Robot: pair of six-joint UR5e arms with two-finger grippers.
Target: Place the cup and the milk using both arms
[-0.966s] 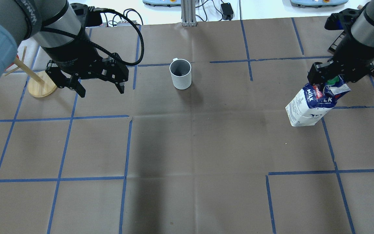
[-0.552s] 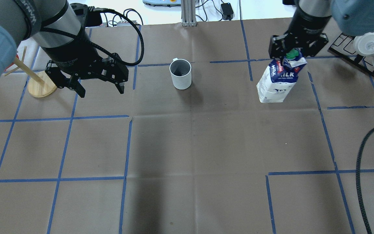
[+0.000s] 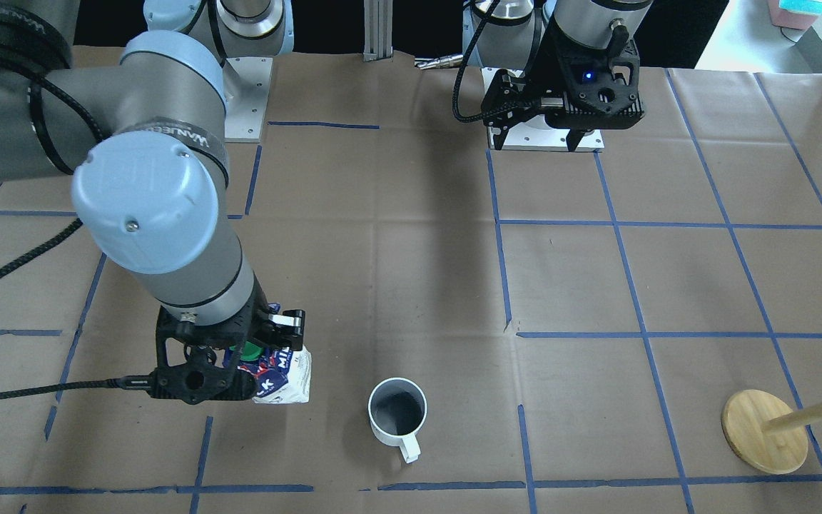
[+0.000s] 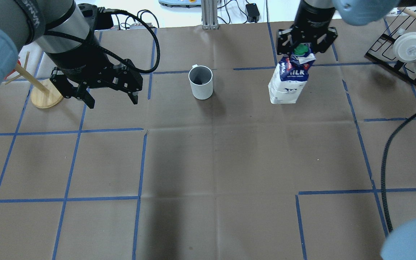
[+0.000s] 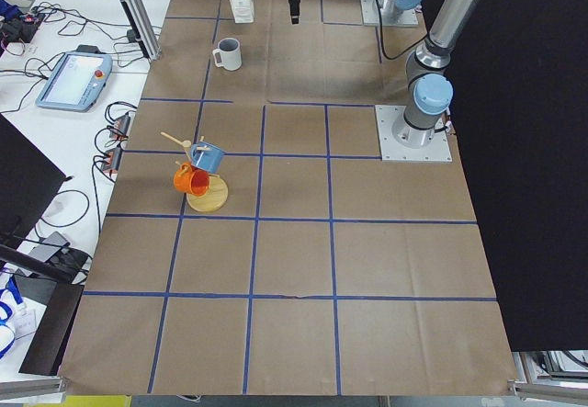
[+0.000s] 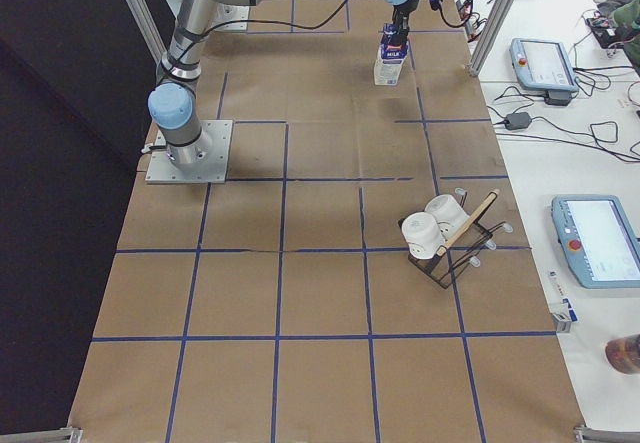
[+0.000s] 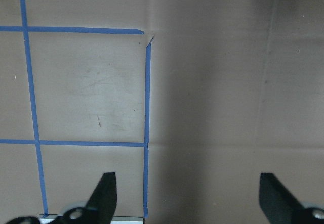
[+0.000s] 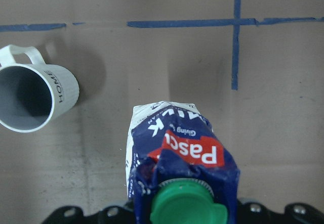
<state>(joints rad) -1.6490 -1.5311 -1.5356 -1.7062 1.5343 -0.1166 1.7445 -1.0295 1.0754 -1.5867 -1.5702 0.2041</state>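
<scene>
The white cup point(image 4: 200, 82) stands upright at the table's far middle, its handle toward the far side; it also shows in the front view point(image 3: 398, 412) and the right wrist view point(image 8: 35, 97). The milk carton point(image 4: 289, 83) is upright to the cup's right, also seen in the front view point(image 3: 282, 375) and right wrist view point(image 8: 182, 153). My right gripper point(image 4: 303, 48) is shut on the carton's top by the green cap. I cannot tell whether the carton touches the table. My left gripper point(image 4: 113, 103) hangs open and empty above bare paper, left of the cup point(image 7: 187, 198).
A wooden mug tree point(image 4: 45, 95) stands at the far left behind my left arm, carrying a blue mug point(image 5: 207, 157) and an orange mug point(image 5: 190, 180). A black wire rack point(image 4: 410, 50) with white cups sits at the far right. Blue tape lines grid the brown paper.
My right arm has carried the milk carton left and toward the far side, much nearer the cup. The left arm and the cup have not moved.
</scene>
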